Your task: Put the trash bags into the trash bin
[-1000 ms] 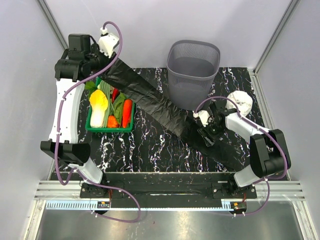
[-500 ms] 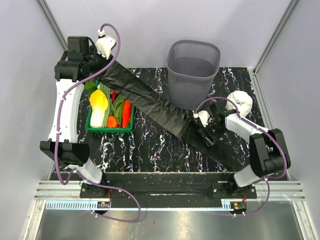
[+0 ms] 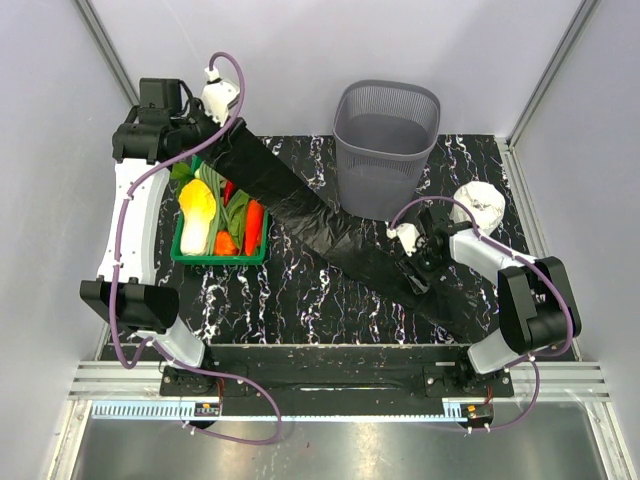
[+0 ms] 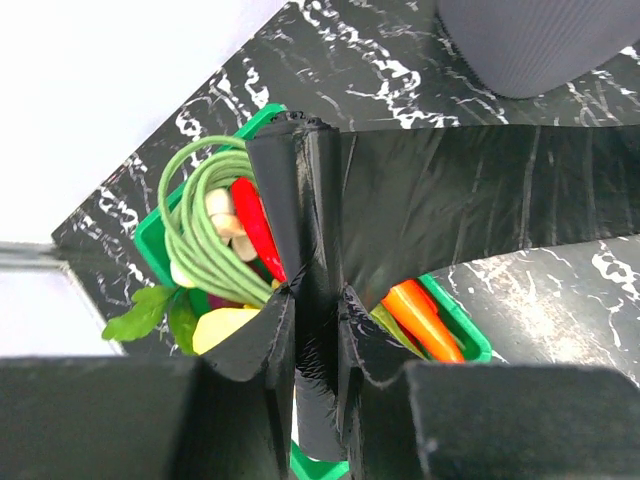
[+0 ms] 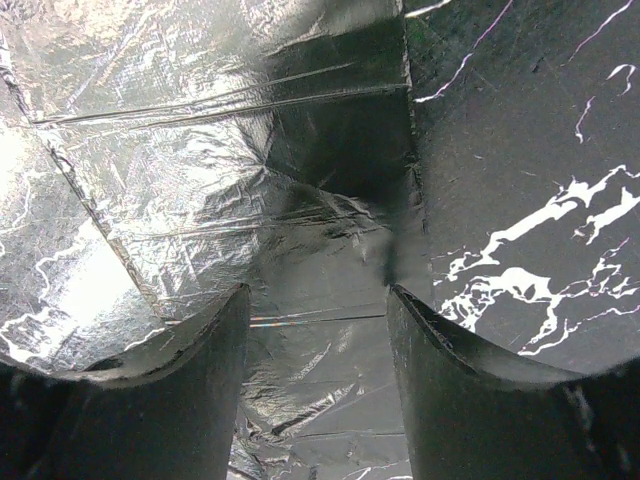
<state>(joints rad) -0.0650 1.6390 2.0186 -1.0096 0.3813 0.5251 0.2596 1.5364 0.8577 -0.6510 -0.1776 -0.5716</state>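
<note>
Left gripper (image 4: 315,335): closed narrowly on the bunched end of the trash bag (image 3: 320,222), held above the green crate (image 3: 216,260).
Right gripper (image 5: 318,300): jaws parted, set over the bag's other end on the table.
Bag: stretched diagonally beside the trash bin (image 3: 386,150), outside it.
Crate: carrots, red chilli, green beans and a pale cabbage are contained.

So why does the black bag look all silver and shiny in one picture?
Right wrist view: light glares off the trash bag, so its wrinkly black film shows silvery-white, and the right claw is just dark shapes at the bottom. Left wrist view: it looks properly black with only a faint sheen. Top view: it looks dull black.
</note>
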